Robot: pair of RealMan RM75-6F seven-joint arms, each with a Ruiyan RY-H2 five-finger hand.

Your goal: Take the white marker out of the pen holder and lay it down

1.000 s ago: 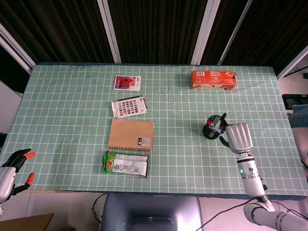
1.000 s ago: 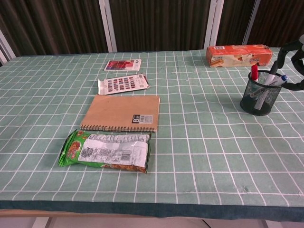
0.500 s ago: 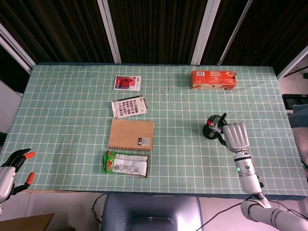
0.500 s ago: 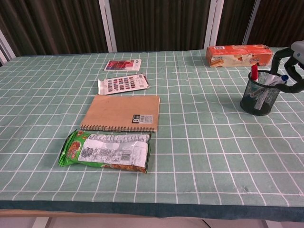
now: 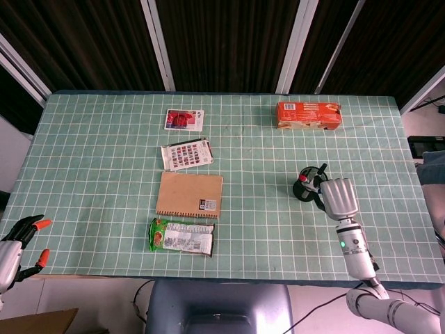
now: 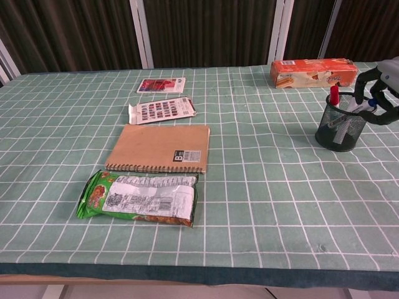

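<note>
Black mesh pen holder [image 6: 337, 129], one, right hand [image 5: 336, 197] fingers nearly closed on a marker in it, left hand [image 5: 15, 245] spread.

White-gridded green tablecloth [image 5: 104, 160], black mesh pen holder [image 6: 337, 128], orange box [image 5: 309, 115], tan notebook [image 6: 159, 147].

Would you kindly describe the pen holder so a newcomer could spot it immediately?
On the green checked table, look toward its right side, nearer than the orange box. The pen holder is a black mesh cup holding markers, the only upright thing there, beside the right hand.

Bright even overhead light, faint soft shadows, sharp focus, dark backdrop, no glare
</note>
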